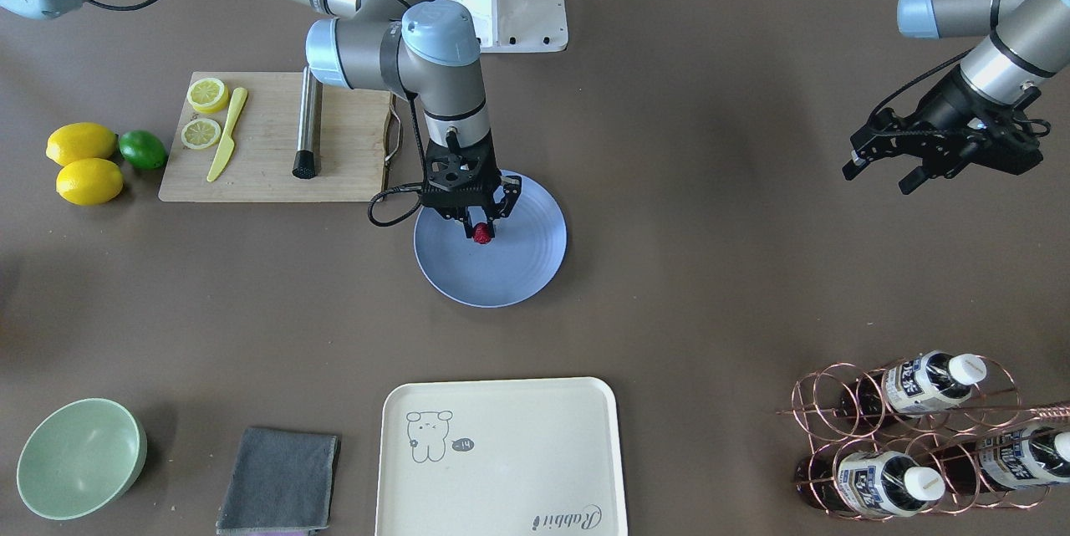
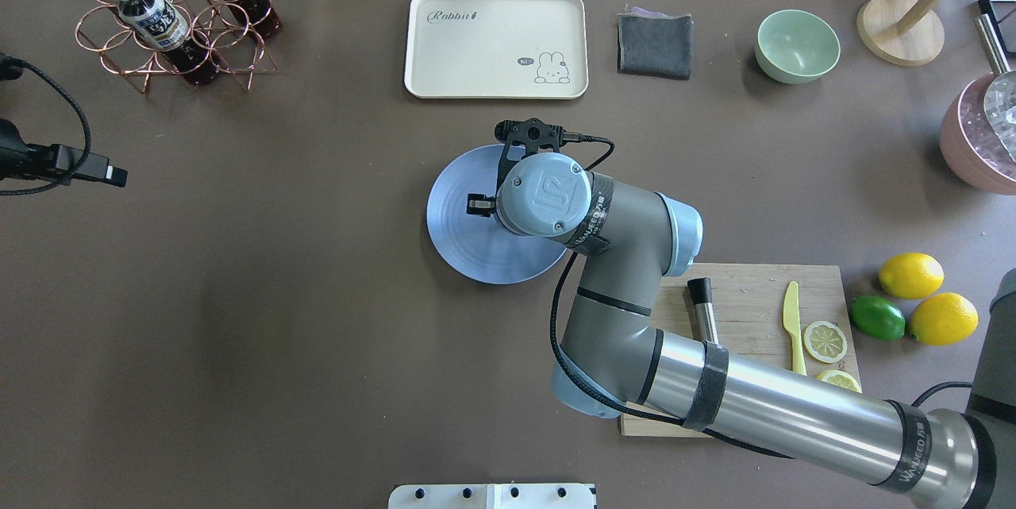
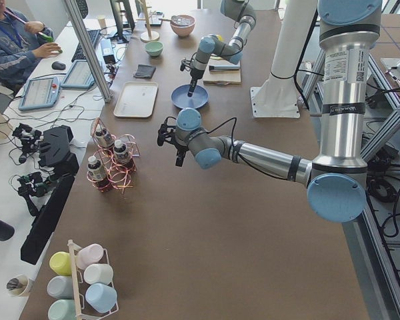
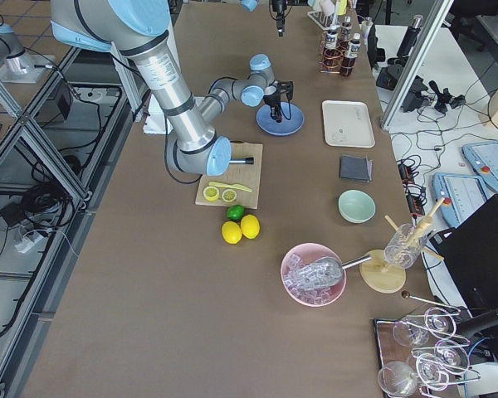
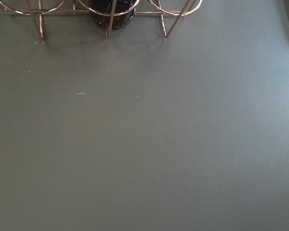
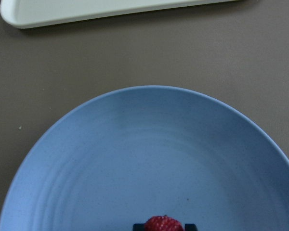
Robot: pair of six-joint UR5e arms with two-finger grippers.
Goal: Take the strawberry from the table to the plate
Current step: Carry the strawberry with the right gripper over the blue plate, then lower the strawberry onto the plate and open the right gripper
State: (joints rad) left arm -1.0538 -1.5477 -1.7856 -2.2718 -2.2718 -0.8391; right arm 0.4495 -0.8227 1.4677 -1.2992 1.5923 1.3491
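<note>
Spanning every view, the tabletop [image 1: 710,285] carries the whole scene, and nothing red lies on its bare brown surface. Over it the right arm [image 1: 435,76] reaches out from the robot's edge, past the cutting board [image 1: 267,160]. Its wrist points straight down over the plate [image 1: 518,268], which sits near the middle of the tabletop, well apart from the cream tray [image 1: 501,452] at the far edge. The left arm [image 1: 995,59] hangs over the tabletop's left end, away from all of this. The left jaws look parted and hold nothing.

The right jaws are closed on the strawberry [image 1: 481,234], one finger on each side of it. The right wrist view shows the berry pinched at the bottom of the frame, with blue plate all around it. The berry is inside the plate's rim, near its middle. Whether it touches the plate or hangs just above it is hard to tell from these angles, though it looks very close.

By my reading, the pick and the carry are done. What is left is small: open the jaws so the berry rests on the plate, then lift clear without knocking it, since a round berry may roll.
</note>
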